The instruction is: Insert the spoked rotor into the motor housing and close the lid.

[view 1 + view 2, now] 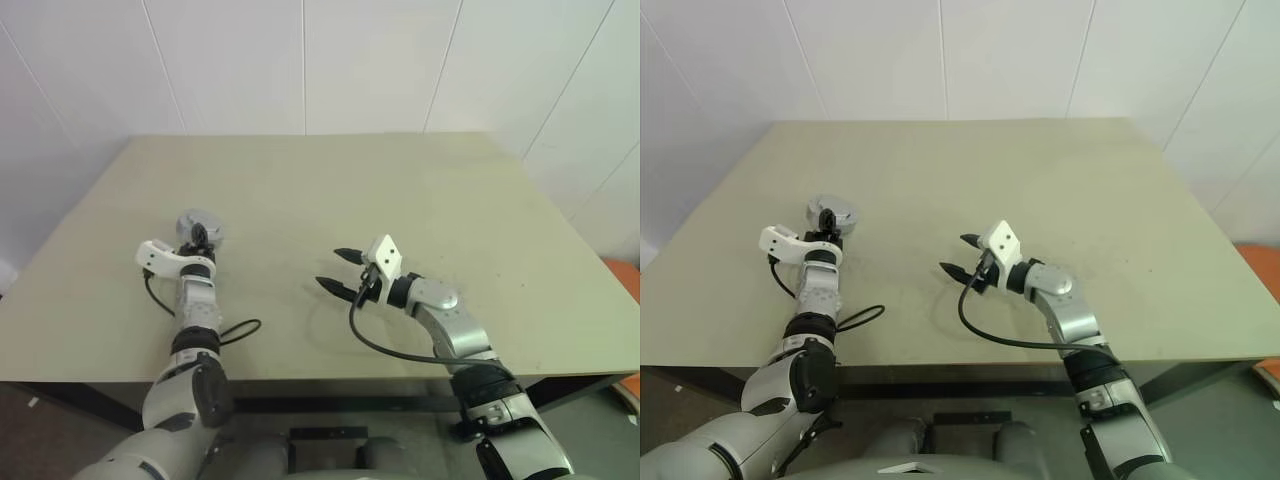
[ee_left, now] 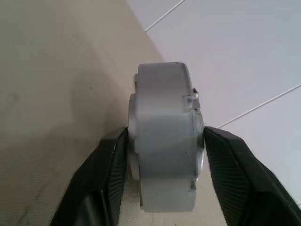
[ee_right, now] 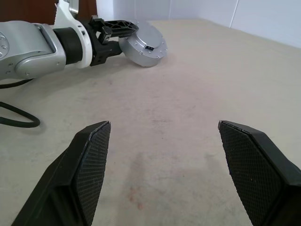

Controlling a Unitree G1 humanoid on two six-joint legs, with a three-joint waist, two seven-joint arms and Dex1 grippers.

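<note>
Left gripper (image 1: 201,236) reaches toward 12 o'clock and brackets the motor housing (image 1: 188,222), one side on each flat face. Whether it is pinching the part or merely flanking it cannot be told. The right gripper (image 1: 330,268) hangs low over bare tabletop, near 6 o'clock of the table's middle. It aims toward 10 o'clock, its two black fingers (image 3: 91,155) spread wide with nothing between them. Their inner pads carry a fine cross-hatched grip texture.

The housing sits at about 9 o'clock on the table (image 1: 420,200), well apart from the right gripper. It is a short, thick round puck, much wider than it is deep, of matte silver-grey metal. The left wrist view shows it edge-on. The rim is a smooth band with a narrower stepped shoulder on one side and small tabs on the other, and its central axis runs across from one side of the gripper to the other. In the right wrist view one broad round face is turned up and toward that camera, with a small dark rectangular mark on the rim. The lower edge is down at the tabletop, though whether it rests there is unclear.

The table is flat, pale beige and faintly scuffed. A black cable (image 1: 400,350) loops beneath the right arm.
</note>
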